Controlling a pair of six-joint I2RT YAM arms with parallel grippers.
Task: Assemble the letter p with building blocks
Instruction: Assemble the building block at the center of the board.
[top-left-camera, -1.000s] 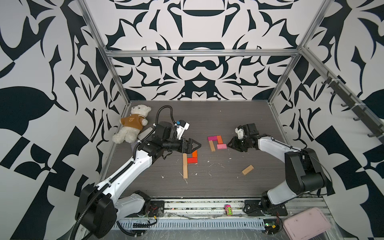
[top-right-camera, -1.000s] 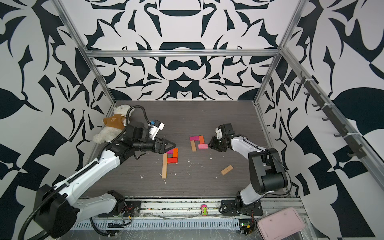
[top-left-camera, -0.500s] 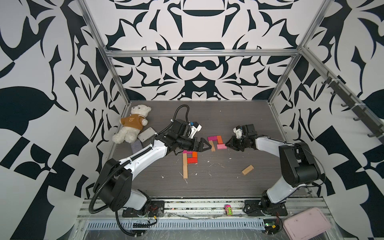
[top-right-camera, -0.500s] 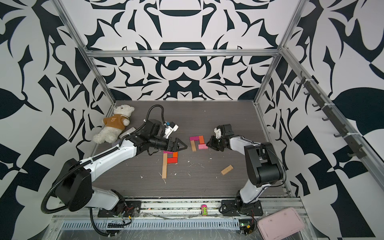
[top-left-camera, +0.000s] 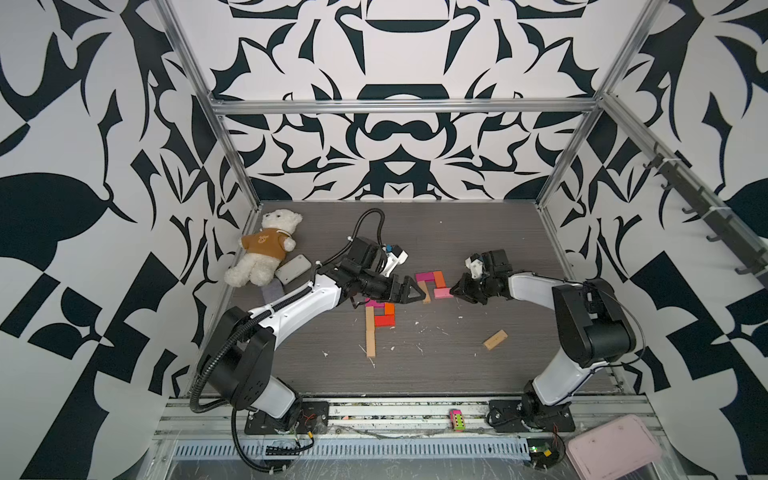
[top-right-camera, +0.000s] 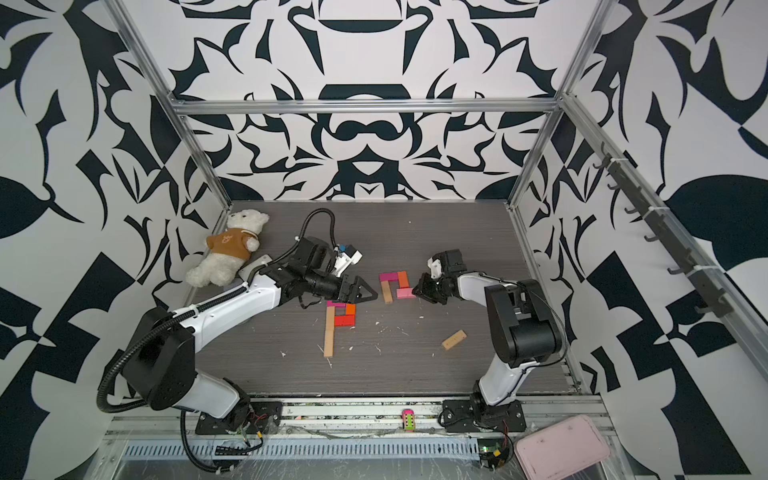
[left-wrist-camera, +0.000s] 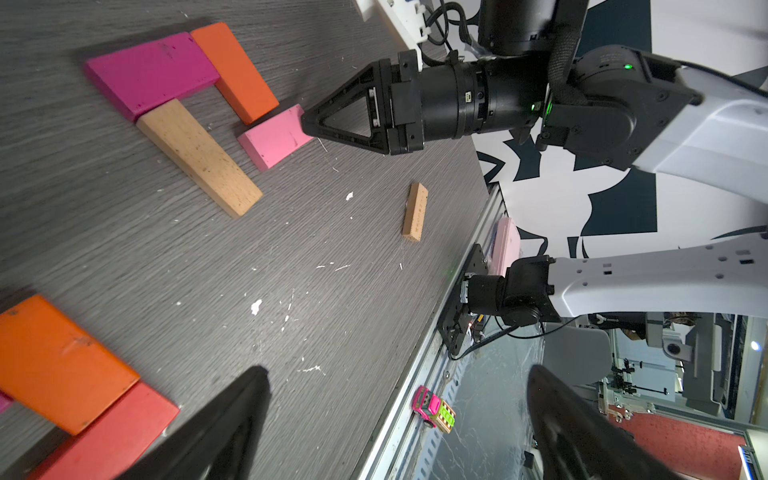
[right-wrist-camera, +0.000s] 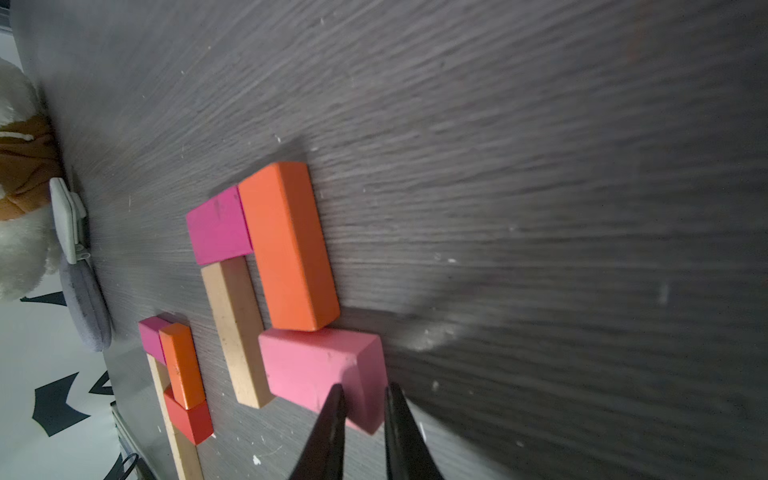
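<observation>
Several building blocks lie flat on the dark table. One group is a long tan bar (top-left-camera: 370, 332) with red (top-left-camera: 384, 320) and orange (top-left-camera: 389, 308) blocks beside its top. Right of it, magenta (top-left-camera: 424, 276), orange (top-left-camera: 437, 279), tan (left-wrist-camera: 199, 158) and light pink (top-left-camera: 441, 293) blocks form a second group. A loose tan block (top-left-camera: 495, 339) lies apart. My left gripper (top-left-camera: 417, 293) hovers wide open between the groups, holding nothing. My right gripper (right-wrist-camera: 363, 386) has its jaws one above the other, nearly closed against the light pink block's (right-wrist-camera: 307, 365) right end.
A teddy bear (top-left-camera: 266, 249) and a flat grey-white object (top-left-camera: 293, 268) lie at the back left. A pink-and-green toy car (top-left-camera: 456, 419) sits on the front rail. A pale pink tray (top-left-camera: 613, 446) rests outside the front right corner. Metal frame posts border the table.
My left arm has swung to the right, carrying its open gripper from over the left group towards the right group. My right gripper's jaws have narrowed at the light pink block's end.
</observation>
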